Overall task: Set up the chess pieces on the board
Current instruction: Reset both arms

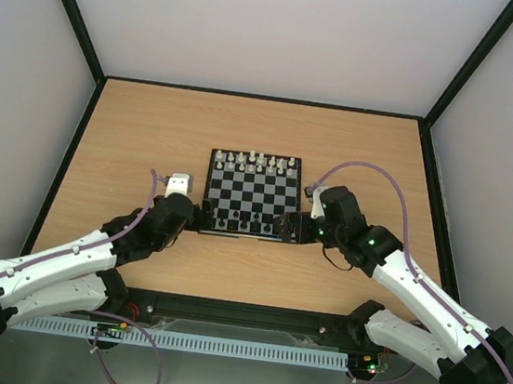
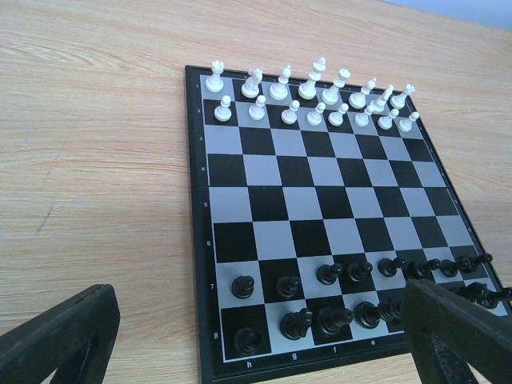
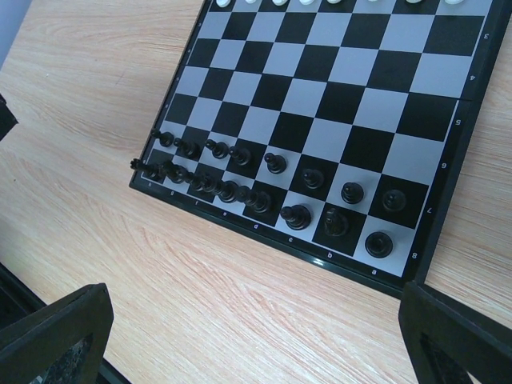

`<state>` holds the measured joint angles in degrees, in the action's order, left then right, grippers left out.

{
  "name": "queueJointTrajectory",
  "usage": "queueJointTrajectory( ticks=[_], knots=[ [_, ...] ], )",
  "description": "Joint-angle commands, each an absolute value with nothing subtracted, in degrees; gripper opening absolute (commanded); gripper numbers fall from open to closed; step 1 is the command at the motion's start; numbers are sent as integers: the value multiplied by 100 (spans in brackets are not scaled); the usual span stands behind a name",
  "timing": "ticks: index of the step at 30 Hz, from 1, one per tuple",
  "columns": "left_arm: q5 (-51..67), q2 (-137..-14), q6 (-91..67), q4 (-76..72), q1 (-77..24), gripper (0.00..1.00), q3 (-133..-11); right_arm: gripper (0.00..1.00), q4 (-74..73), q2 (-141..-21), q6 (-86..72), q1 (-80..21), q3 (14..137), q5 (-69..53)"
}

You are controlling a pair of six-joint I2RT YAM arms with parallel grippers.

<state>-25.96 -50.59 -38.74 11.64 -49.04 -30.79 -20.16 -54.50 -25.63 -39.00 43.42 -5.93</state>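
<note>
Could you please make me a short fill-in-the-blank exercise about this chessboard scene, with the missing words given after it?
1. The chess pieces on the two rows at the near edge of the board are ____ in colour.
2. The four middle rows of the board hold ____ pieces.
3. The left gripper and the right gripper both stand ____, holding nothing.

Missing words: black; no; open.

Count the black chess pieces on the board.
16. The tiny black chess pieces fill the two near-edge rows of the black-and-grey checked chessboard, eight per row, one per square. The right wrist view shows them all; none seems hidden.
</note>
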Motion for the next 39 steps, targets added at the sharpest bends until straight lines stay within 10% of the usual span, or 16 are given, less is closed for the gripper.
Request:
queueJointTrajectory(
  ticks=[1, 39],
  knots=[
    [-2604, -5150, -3766, 890, -4860, 99, -2989, 99, -1995, -5476, -2461, -3902, 4324, -547],
    [-3081, -5455, -3153, -589, -4861, 99, -2609, 99, -1399, -4904, -2397, -3899, 3888, -674]
  ],
)
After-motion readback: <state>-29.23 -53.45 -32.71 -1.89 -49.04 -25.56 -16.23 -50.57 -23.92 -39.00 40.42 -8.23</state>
